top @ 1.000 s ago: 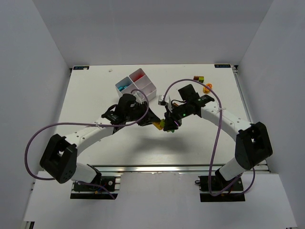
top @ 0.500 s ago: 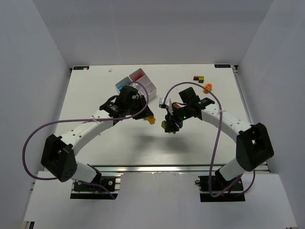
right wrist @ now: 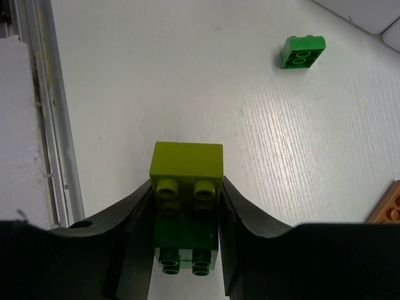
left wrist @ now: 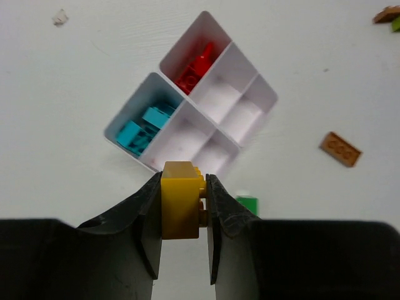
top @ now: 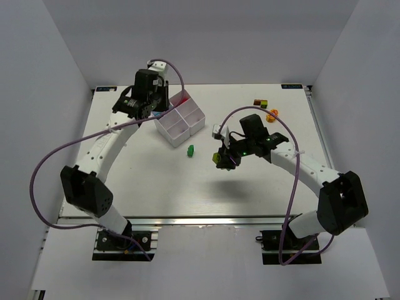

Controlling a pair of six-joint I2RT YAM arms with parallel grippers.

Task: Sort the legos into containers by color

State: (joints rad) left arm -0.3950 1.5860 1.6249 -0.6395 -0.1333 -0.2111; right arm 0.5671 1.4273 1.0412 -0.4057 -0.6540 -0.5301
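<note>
- Tray (left wrist: 215, 100) sits far on the desk (top: 250, 187), with red bricks (left wrist: 195, 67) in one compartment and blue bricks (left wrist: 145, 125) in the next
- Left fingers (left wrist: 147, 215) clamp a yellow brick (left wrist: 180, 206) above the tray
- Right fingers (right wrist: 140, 219) clamp a lime brick (right wrist: 186, 161) stacked on a dark green brick (right wrist: 186, 250), above mid-desk
- Green brick (right wrist: 302, 52) lies loose near the tray
</note>
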